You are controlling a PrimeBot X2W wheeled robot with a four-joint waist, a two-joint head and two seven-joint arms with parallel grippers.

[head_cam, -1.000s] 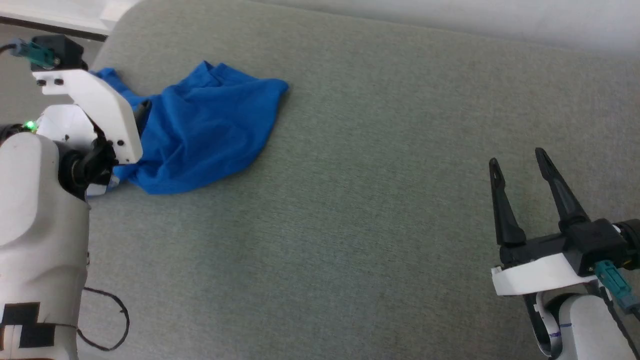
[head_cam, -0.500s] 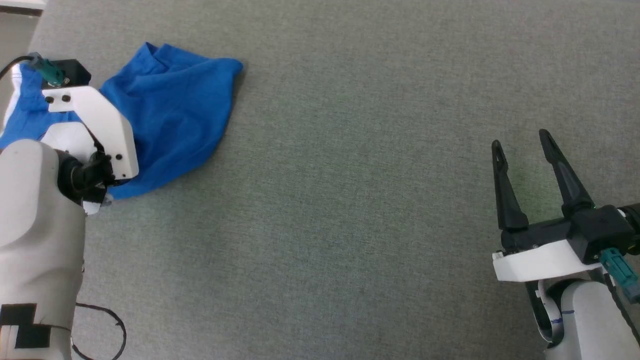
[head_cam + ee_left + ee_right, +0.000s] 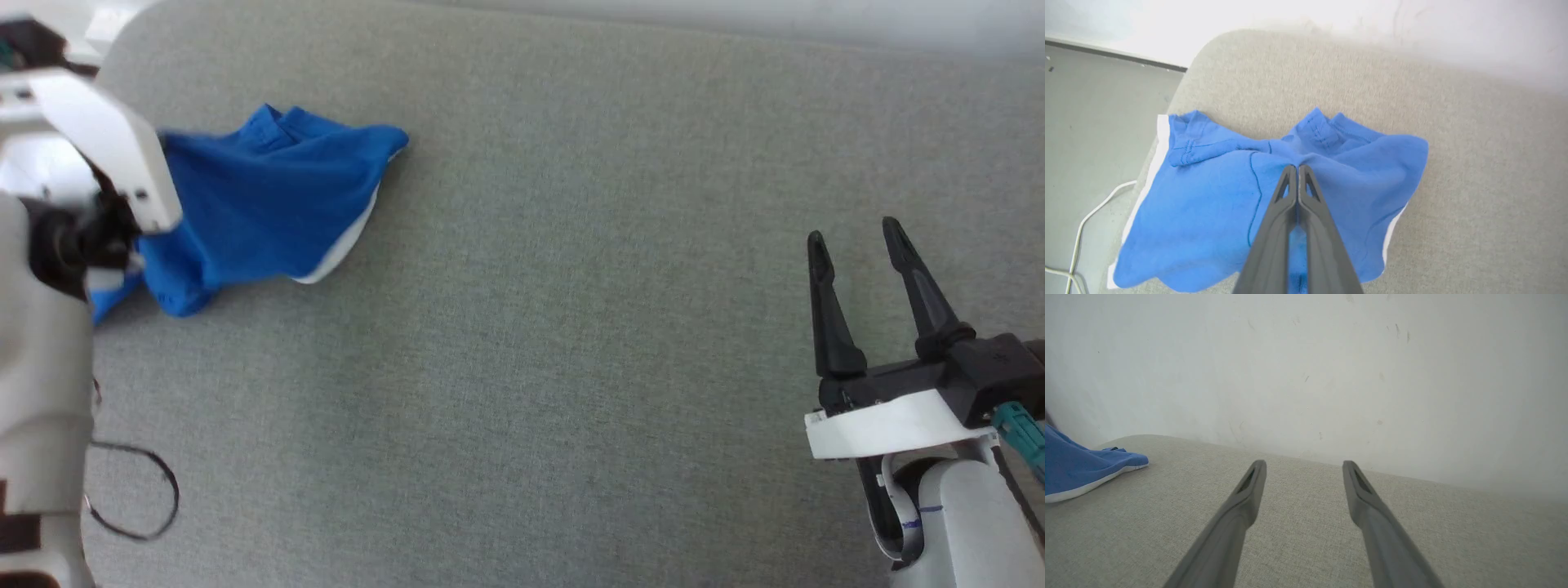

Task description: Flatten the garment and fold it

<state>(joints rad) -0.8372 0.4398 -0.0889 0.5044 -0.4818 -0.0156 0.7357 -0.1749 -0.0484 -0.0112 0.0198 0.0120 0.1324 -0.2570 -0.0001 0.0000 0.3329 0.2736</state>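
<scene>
Grey-green fabric surface [image 3: 571, 367] takes up most of the head view. The right wrist view adds a pale scuffed wall [image 3: 1306, 375] behind it. The left wrist view adds grey floor [image 3: 1094, 102] past the surface's rounded corner.

The garment [image 3: 261, 212] is at the far-left end of the surface, near that corner, rumpled. The head view has it bright blue with a white band along its lower right edge. The left wrist view shows more: double-stitched hems, a second white band [image 3: 1161, 134] running along the surface's edge, and folds converging on the fingertips. The right wrist view catches just one corner [image 3: 1073, 469], cut off by the frame.

Left gripper [image 3: 1298, 169]: fingers pressed together, pinching a ridge of the garment mid-cloth. In the head view its white wrist bracket [image 3: 106, 139] hides the fingers and the garment's left part.

Right gripper [image 3: 853, 230]: fingers spread wide, nothing in them, well apart from the garment, above bare surface.

White cable [image 3: 1090, 216] on the floor. Thin black cable loop [image 3: 139, 498] by the left forearm. Dark marking on that forearm [image 3: 16, 527] is cut off and unreadable.
</scene>
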